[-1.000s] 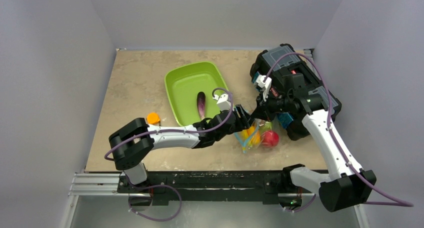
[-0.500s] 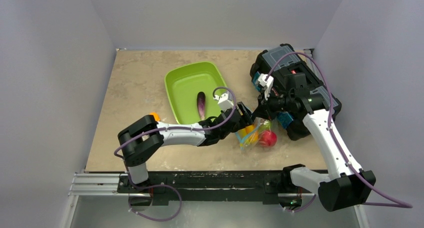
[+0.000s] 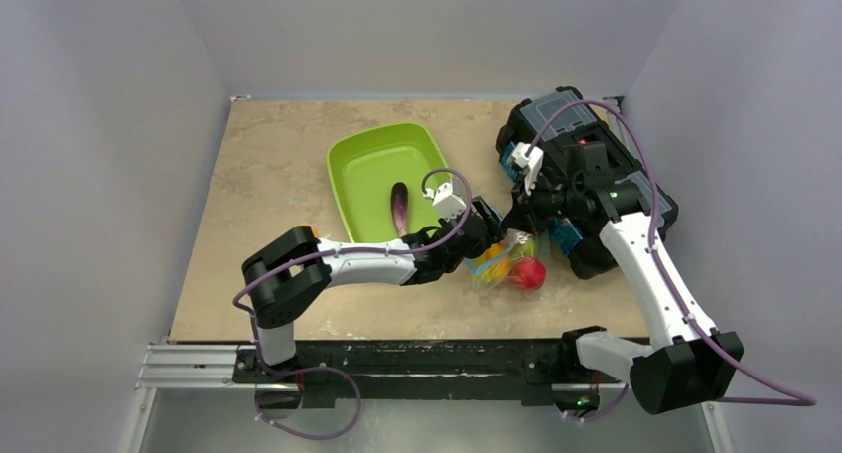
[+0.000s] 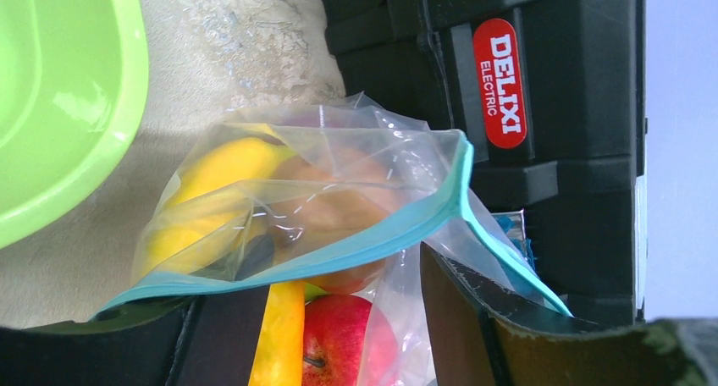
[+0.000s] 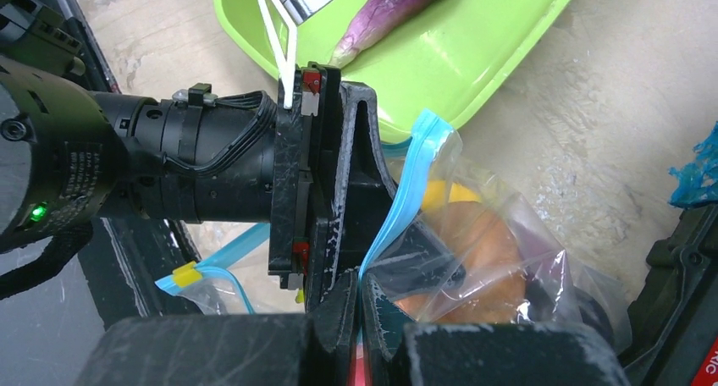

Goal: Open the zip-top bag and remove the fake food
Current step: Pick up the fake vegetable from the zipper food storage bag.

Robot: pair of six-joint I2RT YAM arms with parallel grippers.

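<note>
Open table (image 3: 263, 175) on the left. One green tray (image 3: 362, 165) at centre holds one eggplant (image 3: 399, 207). The left gripper (image 3: 483, 232), jaws spread and gripping nothing, sits at the one zip-top bag (image 3: 499, 266) mouth. The right gripper (image 3: 515, 231) pinches its strip, hemmed by one toolbox (image 3: 586, 150). Inside, perhaps four fake food (image 4: 229, 170) pieces.

left end effector (image 3: 489, 232); moved closer to zip-top bag (image 3: 496, 265); jaws wider

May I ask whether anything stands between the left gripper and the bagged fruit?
Only the teal zip strip of the clear zip-top bag, crossing the yellow fruit and brown fruit; the red plastic apple shows beneath.
</note>
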